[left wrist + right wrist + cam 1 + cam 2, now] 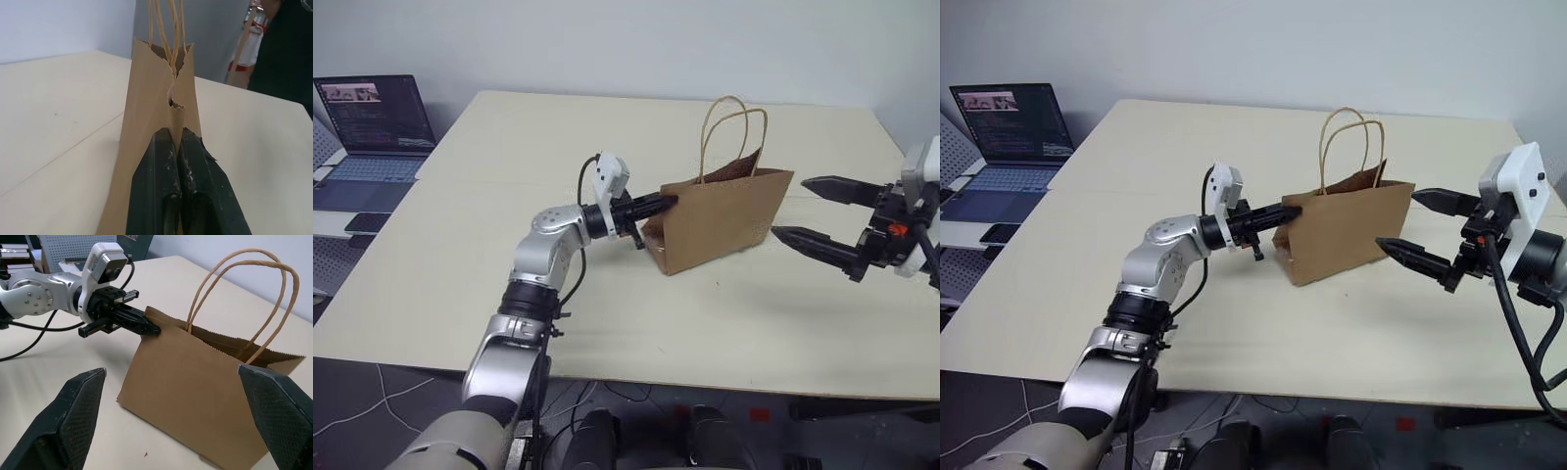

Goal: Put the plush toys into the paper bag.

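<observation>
The brown paper bag (720, 220) stands upright in the middle of the table, its two cord handles (734, 132) sticking up. My left gripper (668, 202) reaches in level from the left and is shut on the top of the bag's left side fold; in the left wrist view both black fingers (146, 186) pinch the paper edge (173, 105). My right gripper (788, 208) hovers just right of the bag, open, nothing between its fingers. The right wrist view looks at the bag (195, 391) face on. The plush toys are out of view; whether any lie inside the bag I cannot tell.
The beige table (558, 157) has bare room around the bag. An open laptop (377, 127) and a phone (367, 223) sit on a side desk at the far left. A person in dark clothes (286, 49) stands beyond the table's right end.
</observation>
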Tool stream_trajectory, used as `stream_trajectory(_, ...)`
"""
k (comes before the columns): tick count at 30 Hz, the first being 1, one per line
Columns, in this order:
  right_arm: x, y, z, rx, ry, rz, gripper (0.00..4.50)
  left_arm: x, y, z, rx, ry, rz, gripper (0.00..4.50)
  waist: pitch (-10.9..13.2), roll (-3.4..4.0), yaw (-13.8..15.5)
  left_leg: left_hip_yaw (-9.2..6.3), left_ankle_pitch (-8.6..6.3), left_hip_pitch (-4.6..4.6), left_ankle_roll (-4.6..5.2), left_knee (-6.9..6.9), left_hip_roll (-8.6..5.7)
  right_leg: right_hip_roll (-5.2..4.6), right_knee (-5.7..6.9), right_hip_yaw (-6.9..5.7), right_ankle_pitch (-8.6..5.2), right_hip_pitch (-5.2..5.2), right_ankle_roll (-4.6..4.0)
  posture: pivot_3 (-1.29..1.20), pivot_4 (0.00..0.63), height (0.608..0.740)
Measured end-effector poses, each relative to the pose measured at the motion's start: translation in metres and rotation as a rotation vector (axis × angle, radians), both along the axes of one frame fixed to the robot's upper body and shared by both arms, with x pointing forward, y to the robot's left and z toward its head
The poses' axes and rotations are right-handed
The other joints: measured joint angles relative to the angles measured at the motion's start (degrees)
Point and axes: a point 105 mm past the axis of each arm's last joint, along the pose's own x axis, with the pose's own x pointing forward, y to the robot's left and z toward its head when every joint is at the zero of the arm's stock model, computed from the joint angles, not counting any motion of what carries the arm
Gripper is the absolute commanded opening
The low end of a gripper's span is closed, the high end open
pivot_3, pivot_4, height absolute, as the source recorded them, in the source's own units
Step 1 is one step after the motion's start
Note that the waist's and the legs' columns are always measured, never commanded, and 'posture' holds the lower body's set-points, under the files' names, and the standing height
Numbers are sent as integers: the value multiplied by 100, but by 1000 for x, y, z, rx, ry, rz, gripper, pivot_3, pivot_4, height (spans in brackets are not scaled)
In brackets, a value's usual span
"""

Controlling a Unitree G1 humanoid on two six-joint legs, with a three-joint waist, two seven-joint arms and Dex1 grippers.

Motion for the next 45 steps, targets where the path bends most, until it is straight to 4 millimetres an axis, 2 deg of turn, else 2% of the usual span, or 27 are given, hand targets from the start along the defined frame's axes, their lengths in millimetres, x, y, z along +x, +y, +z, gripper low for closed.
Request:
stream_trajectory(10, -31, -8, 7, 12, 82, 102, 4500, -17, 14, 15, 36, 18, -230, 15, 0, -1, -8, 2, 0, 1, 0, 0, -1, 4, 1, -2, 0, 1, 0, 0, 150, 740)
stream_trajectory(18, -45, -7, -6, -56, 139, 118, 4500, -20, 18, -3, 132, 13, -301, 15, 1, -2, -6, 0, 0, 2, 0, 0, -1, 5, 0, -2, 0, 4, 0, 0, 150, 740)
stream_trajectory(23, -46, -7, -6, -74, 131, 111, 4500, -18, 16, -11, 184, -20, -288, 15, 1, -2, -4, 0, 0, 4, 0, 2, -1, 4, 1, -1, 0, 6, 0, 0, 150, 740)
stream_trajectory(24, -45, -8, -6, -76, 130, 108, 4500, -17, 17, -12, 193, -21, -284, 424, 1, -2, -4, 0, 0, 4, 0, 3, -1, 4, 1, -1, 0, 6, 0, 0, 150, 740)
stream_trajectory(28, -45, -9, -7, -84, 123, 100, 4500, -14, 19, -19, 222, -28, -274, 1436, 1, -2, -4, 0, 0, 3, 0, 2, -1, 5, 1, -2, 0, 5, 0, 0, 150, 740)
stream_trajectory(35, -43, -11, -7, -85, 117, 95, 4500, -11, 24, -12, 266, -95, -255, 3431, 1, -3, -16, 1, 0, 3, 0, 2, -1, 6, 1, -2, 0, 4, 0, 0, 150, 740)
stream_trajectory(40, -32, -22, -8, -86, 114, 56, 4500, -10, 52, -19, 351, -117, -188, 3431, 1, -2, -40, 1, 0, 8, 0, -1, 2, 10, 6, -1, 0, 3, 0, 0, 150, 740)
stream_trajectory(45, -16, -37, -1, -127, 70, 22, 4500, -17, 81, -25, 425, -126, -100, 3431, 1, -2, -32, -1, 0, 9, 0, 1, 10, 8, 6, 1, 0, 3, 0, 0, 150, 740)
